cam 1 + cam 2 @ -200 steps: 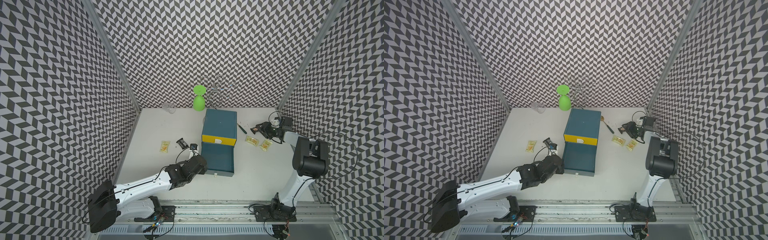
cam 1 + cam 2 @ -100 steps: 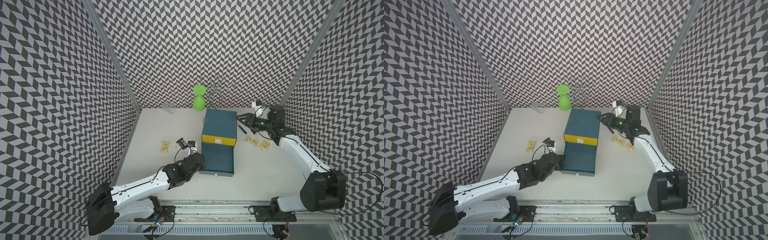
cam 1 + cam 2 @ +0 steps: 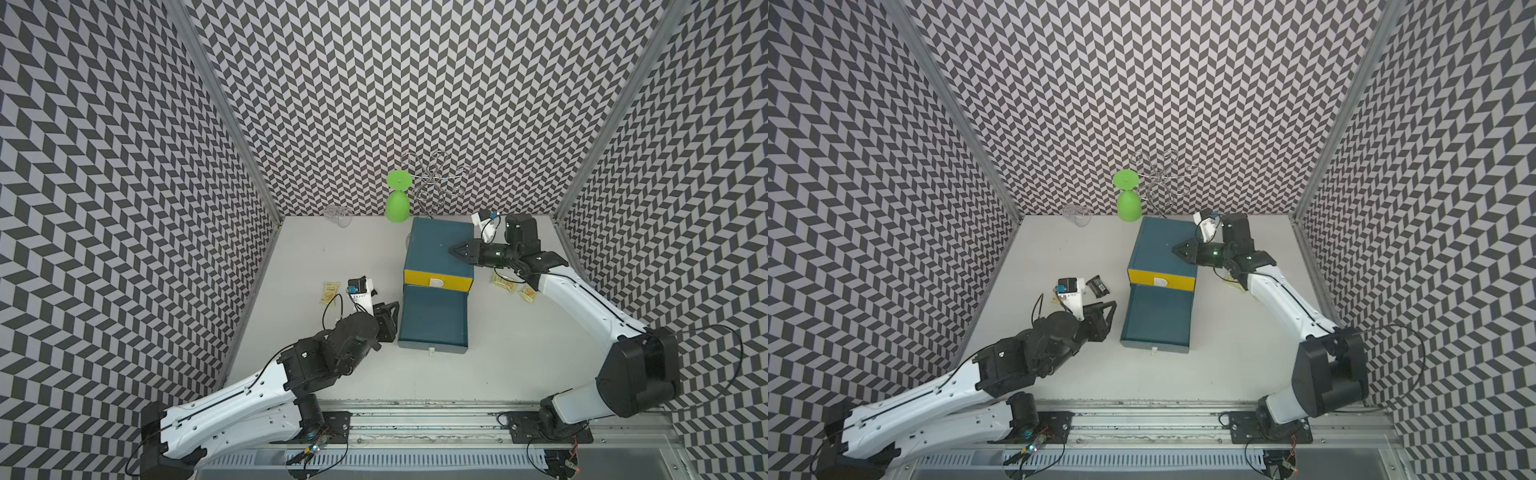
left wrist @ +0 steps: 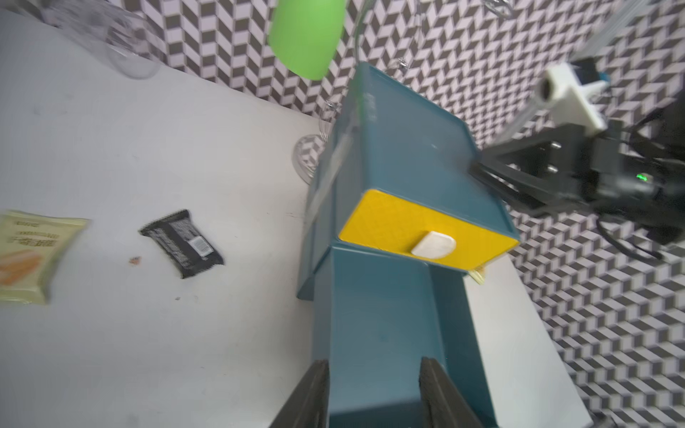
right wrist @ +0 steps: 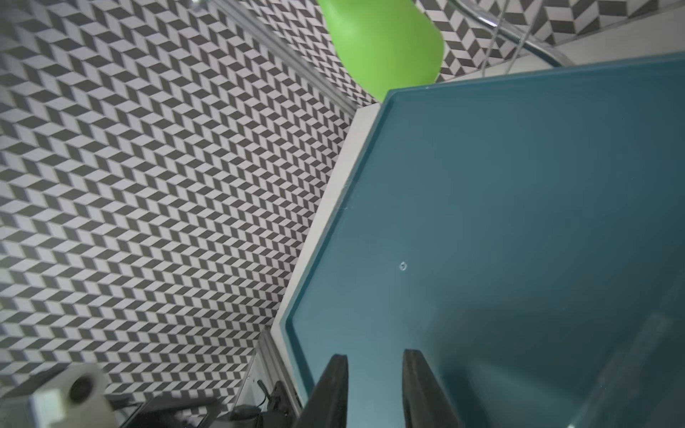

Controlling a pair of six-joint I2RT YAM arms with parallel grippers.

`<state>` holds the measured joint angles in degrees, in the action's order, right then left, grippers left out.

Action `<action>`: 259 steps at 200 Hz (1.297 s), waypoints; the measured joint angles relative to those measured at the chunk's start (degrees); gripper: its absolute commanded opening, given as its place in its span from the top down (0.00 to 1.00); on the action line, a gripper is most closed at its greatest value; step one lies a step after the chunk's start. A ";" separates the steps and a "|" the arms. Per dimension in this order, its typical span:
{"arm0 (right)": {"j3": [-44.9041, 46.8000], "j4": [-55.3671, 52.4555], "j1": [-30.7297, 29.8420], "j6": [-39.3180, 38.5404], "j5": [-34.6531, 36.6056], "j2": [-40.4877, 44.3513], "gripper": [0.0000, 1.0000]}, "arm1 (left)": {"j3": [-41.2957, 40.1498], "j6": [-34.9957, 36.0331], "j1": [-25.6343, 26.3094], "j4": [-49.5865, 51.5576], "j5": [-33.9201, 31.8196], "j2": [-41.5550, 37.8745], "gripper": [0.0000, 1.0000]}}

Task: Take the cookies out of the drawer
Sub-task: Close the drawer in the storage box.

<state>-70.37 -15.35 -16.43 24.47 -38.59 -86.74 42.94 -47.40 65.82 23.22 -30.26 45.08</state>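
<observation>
The teal lower drawer [image 3: 434, 320] is pulled out, and its floor shows bare. The cookies lie on the table. A pale yellow packet [image 3: 329, 291] and a black packet [image 3: 1097, 286] lie left of the cabinet, both also in the left wrist view: the black one [image 4: 181, 242], the yellow one [image 4: 26, 255]. Two yellow packets [image 3: 503, 283] [image 3: 528, 294] lie to its right. My left gripper [image 3: 390, 316] hangs open by the drawer's left wall, its jaws empty [image 4: 374, 367]. My right gripper [image 3: 453, 251] hovers over the cabinet top, jaws narrowly apart and empty [image 5: 374, 357].
The teal cabinet [image 3: 440, 243] has a shut yellow upper drawer [image 3: 438, 280]. Behind it stand an upturned green goblet [image 3: 397, 203] and a wire rack [image 3: 434, 183]. A clear glass [image 3: 340, 215] lies at the back left. Patterned walls enclose three sides.
My right arm has swung from the packets on the right to above the cabinet top, and its jaws have narrowed. My left gripper's jaws have opened beside the drawer.
</observation>
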 measured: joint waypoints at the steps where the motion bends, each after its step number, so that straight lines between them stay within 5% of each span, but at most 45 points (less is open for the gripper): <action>1: -0.04 0.00 -0.02 0.00 0.09 -0.07 0.78 | -0.09 0.11 0.26 -0.02 0.00 -0.11 0.74; 30: -3.69 -2.60 -0.39 -4.42 3.58 -2.67 0.82 | -5.77 -9.38 17.94 2.62 -1.92 -2.95 0.97; 54: -5.31 -4.07 -0.61 -6.54 5.44 -3.67 0.83 | -9.42 -19.32 33.83 3.32 -5.66 -0.72 1.00; 83: -5.77 -4.68 -0.81 -7.45 6.27 -3.96 0.84 | -8.85 -27.54 39.60 0.42 -8.20 11.21 1.00; 130: -5.88 -4.55 -1.05 -7.56 6.95 -4.11 0.85 | -10.45 -33.90 36.24 -5.84 -12.24 20.76 1.00; 259: -6.01 -2.38 -1.09 -8.00 7.30 -5.22 0.86 | -19.58 -14.43 8.87 -45.07 -5.95 25.77 1.00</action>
<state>-76.38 -17.74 -17.52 16.47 -31.29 -91.96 23.35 -61.82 74.70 -21.85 -36.21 70.85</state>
